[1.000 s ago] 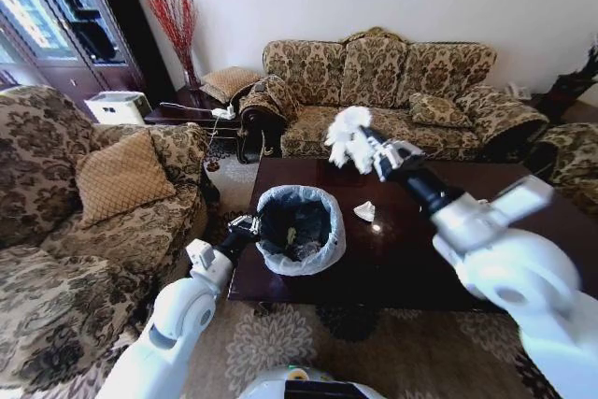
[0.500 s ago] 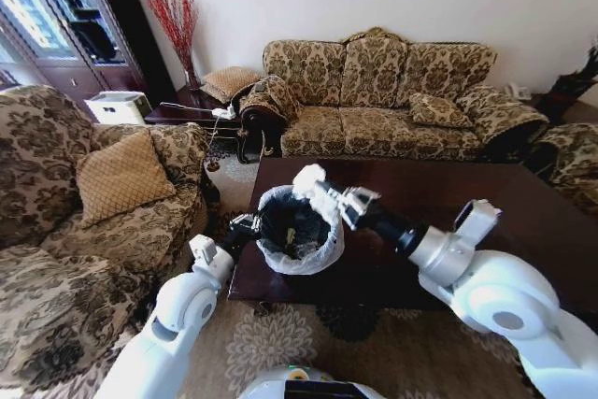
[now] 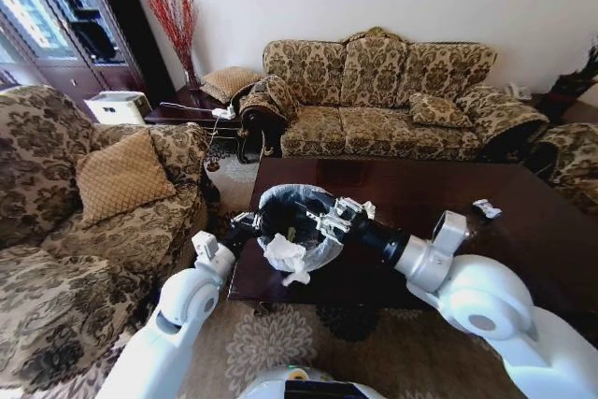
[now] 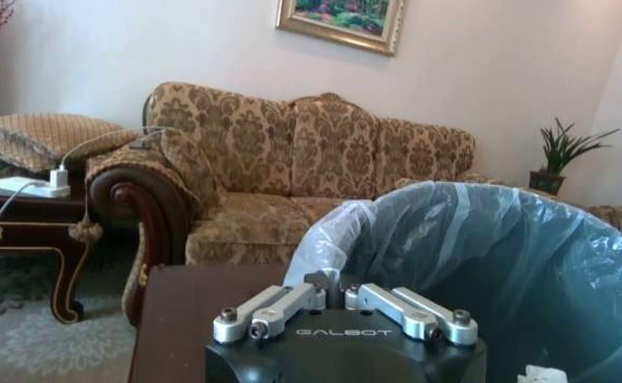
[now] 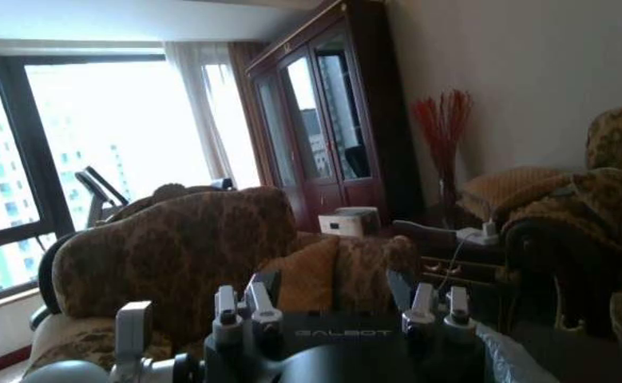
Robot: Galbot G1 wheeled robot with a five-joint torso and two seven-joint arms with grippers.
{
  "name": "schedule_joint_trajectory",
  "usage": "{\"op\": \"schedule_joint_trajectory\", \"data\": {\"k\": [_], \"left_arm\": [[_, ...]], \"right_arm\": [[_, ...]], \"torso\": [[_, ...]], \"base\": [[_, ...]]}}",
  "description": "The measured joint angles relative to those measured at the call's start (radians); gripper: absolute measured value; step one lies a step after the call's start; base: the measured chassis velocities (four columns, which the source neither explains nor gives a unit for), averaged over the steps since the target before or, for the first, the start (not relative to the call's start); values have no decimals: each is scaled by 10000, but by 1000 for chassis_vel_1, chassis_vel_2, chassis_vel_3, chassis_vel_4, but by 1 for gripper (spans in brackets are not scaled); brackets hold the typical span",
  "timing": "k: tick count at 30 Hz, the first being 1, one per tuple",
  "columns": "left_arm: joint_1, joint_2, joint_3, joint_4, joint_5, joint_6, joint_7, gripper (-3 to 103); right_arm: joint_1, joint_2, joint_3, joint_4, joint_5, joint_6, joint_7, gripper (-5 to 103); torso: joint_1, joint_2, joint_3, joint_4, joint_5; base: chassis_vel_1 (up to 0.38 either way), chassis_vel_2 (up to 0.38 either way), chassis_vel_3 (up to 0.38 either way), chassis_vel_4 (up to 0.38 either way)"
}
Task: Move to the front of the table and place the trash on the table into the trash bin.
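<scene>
Hovering over the trash bin (image 3: 299, 223), right gripper (image 3: 329, 219) spread open, crumpled tissue (image 3: 285, 254) draped at its 6 o'clock rim, left gripper (image 3: 245, 227) clamped on the 9 o'clock rim.

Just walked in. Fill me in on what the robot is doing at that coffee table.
The robot is clearing trash off the table into the trash bin. Its right gripper is over the bin's mouth with its fingers open, and a crumpled white tissue lies on the liner at the bin's near rim. The left gripper is against the bin's left side, beside the bag. Two small white scraps are on the tabletop.
</scene>
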Motion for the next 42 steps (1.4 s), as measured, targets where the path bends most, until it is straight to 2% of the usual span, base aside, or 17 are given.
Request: {"op": "schedule_joint_trajectory", "data": {"k": [1,4,5,7,8,9,14,16,17,19,20,23,25,29,33,38,42], "left_arm": [[-8,1,2,18,-5,0,0,3],[-51,27,29,94,-54,1,2,3],[-51,27,29,94,-54,1,2,3],[-84,41,34,106,-80,64,11,3],[-94,51,37,109,-90,89,14,3],[-104,71,41,111,-109,137,23,3],[-120,178,16,104,-126,423,85,3],[-138,335,-45,9,-142,831,134,3],[-138,335,-45,9,-142,831,134,3],[-156,438,-99,-99,-206,1141,139,3],[-191,581,-181,-294,-297,1708,165,3],[-254,755,-221,-454,-407,2095,169,3],[-363,885,-237,-516,-495,2175,100,3],[-674,864,-297,-574,-1040,1530,-328,3],[-762,897,-408,-697,-1080,1804,-395,3],[-553,981,-393,-848,-723,2266,-305,3],[-514,973,-393,-877,-700,2308,-256,3]], "right_arm": [[6,29,0,-42,-35,21,11,66],[24,122,36,-273,-297,192,88,83],[24,122,36,-273,-297,192,88,83],[45,158,127,-349,-374,281,104,93],[54,170,179,-366,-386,294,119,93],[67,182,281,-401,-410,311,139,97],[108,193,483,-497,-489,418,244,100],[113,206,574,-539,-525,475,343,100],[113,206,574,-539,-525,475,343,100],[99,216,609,-555,-564,511,361,100],[82,243,626,-564,-585,533,373,100],[72,279,626,-571,-607,553,375,100],[59,323,603,-582,-645,556,372,100],[-38,455,548,-616,-771,559,354,100],[-155,503,529,-616,-877,558,345,100],[-120,544,534,-633,-890,557,346,100],[-132,592,541,-636,-893,553,346,100]], "torso": [[0,0,0,0,-1],[0,0,0,0,0],[0,0,0,0,0],[0,0,0,0,0],[0,0,0,0,0],[0,0,0,0,-1],[0,0,0,0,-1],[0,0,0,0,-1],[0,0,0,0,-1],[0,0,0,0,-1],[0,0,0,0,0],[0,0,0,0,-1],[-1,0,0,0,0],[0,0,0,0,-2],[0,0,0,-1,-1],[0,0,0,3,-2],[0,0,0,0,-2]], "base": [[0,0,0,0],[0,0,0,0],[0,0,0,0],[0,0,0,0],[0,0,0,0],[0,0,0,0],[0,0,0,0],[0,0,0,0],[0,0,0,0],[0,0,0,0],[0,0,0,0],[0,0,0,0],[0,0,0,0],[0,0,0,0],[0,0,0,0],[0,0,0,0],[0,0,0,0]]}}
